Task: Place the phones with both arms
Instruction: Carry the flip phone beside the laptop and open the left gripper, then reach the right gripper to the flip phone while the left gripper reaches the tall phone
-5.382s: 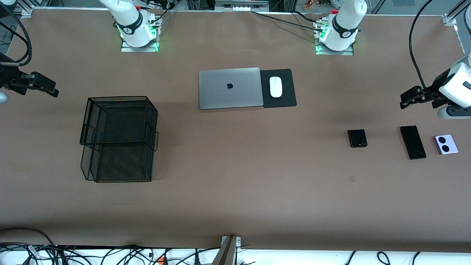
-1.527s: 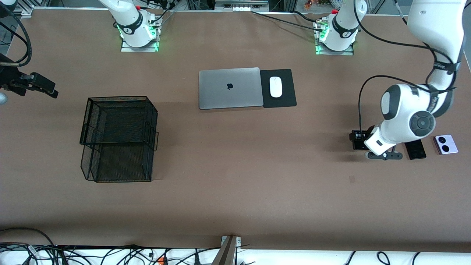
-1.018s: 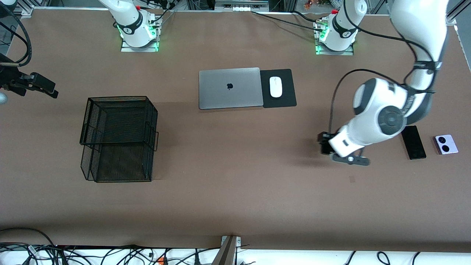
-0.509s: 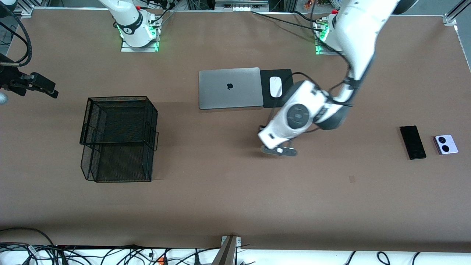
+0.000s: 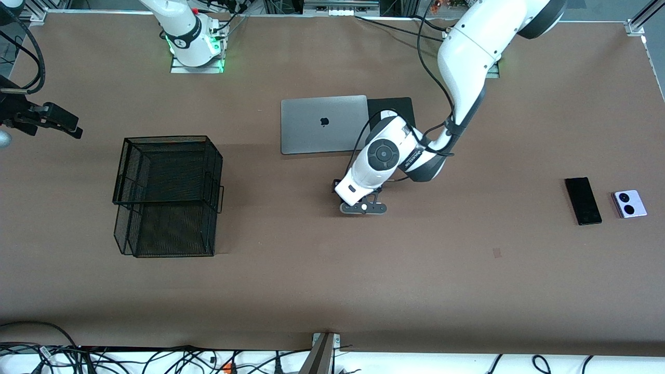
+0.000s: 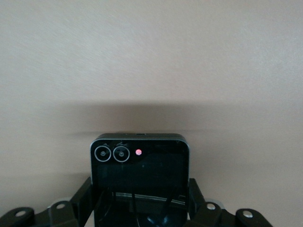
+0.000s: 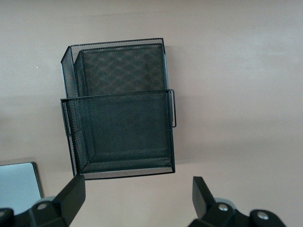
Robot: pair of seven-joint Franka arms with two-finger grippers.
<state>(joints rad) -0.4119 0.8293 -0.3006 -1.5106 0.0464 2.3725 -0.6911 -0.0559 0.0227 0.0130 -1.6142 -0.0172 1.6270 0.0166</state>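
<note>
Brown matte table fills the front view, lit evenly from above with soft shadows. Aluminium frame rails run along the edge where the bases stand; green status lights glow there. Nearest the front camera, a white floor strip with a tangle of black cables and a metal bracket at the table edge.

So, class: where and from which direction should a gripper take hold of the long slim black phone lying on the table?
Grip the long slim black phone across its two long edges near the middle, coming straight down from above. It lies flat on the table, and the narrow width suits the jaws. The lilac flip phone lies beside it, apart.
</note>
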